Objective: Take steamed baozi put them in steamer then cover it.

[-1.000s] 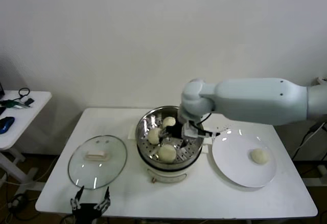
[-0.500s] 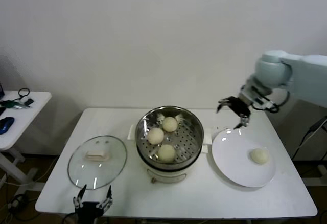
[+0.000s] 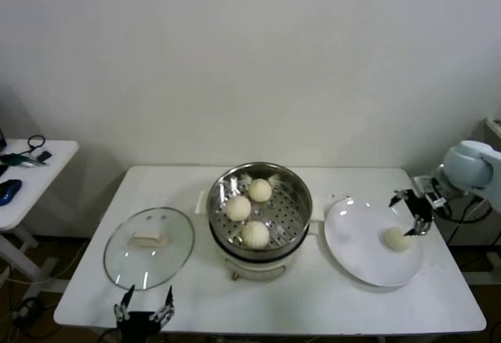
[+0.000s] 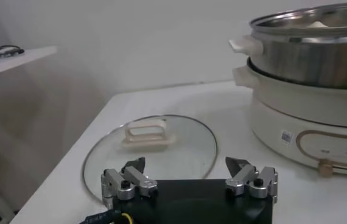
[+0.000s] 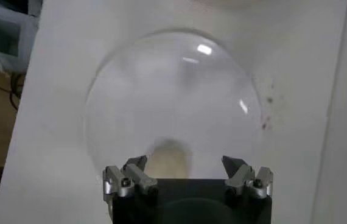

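Three baozi (image 3: 248, 211) sit in the steamer (image 3: 297, 216); the last (image 3: 398, 239) lies right of it, the spread right gripper (image 3: 412, 213) above it. Cover (image 3: 149, 247) lies left.

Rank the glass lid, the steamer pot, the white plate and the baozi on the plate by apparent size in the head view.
1. steamer
2. white plate and glass lid: these look about alike, so I won't rank them.
3. baozi on the plate, clearly smallest.
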`<state>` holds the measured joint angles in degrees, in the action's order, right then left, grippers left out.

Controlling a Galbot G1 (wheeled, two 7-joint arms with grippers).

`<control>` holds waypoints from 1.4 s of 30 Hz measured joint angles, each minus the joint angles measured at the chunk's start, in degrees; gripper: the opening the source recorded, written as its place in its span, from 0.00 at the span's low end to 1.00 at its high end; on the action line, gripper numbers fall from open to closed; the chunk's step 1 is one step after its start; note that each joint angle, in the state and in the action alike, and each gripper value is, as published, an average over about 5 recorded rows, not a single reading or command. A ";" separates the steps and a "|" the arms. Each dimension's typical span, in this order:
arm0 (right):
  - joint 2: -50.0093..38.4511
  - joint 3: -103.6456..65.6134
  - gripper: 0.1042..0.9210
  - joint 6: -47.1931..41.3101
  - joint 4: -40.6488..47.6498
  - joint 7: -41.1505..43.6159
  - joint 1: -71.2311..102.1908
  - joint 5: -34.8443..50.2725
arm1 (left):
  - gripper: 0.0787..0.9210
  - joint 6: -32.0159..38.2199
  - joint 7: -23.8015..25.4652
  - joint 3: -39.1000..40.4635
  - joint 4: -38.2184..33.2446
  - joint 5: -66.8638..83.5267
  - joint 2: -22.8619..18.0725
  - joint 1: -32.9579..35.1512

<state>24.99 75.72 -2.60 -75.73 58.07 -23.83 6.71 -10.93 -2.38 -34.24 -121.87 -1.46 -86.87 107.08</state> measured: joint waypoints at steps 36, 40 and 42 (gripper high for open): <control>7.34 -17.37 0.71 -4.56 14.00 -1.50 19.77 -4.01 | 0.88 0.33 -0.37 -0.34 0.33 0.01 -0.01 0.53; 6.65 -15.55 0.71 -5.36 12.44 -1.07 17.32 -1.49 | 0.88 0.35 -0.39 -0.30 0.14 -0.02 0.10 0.55; 6.39 -13.42 0.71 -5.81 11.31 -0.96 14.61 0.54 | 0.88 0.33 -0.36 -0.23 -0.02 -0.05 0.14 0.53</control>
<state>31.39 62.30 -8.40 -64.42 57.11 -9.22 7.25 -10.60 -2.73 -34.46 -121.89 -1.51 -86.74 107.61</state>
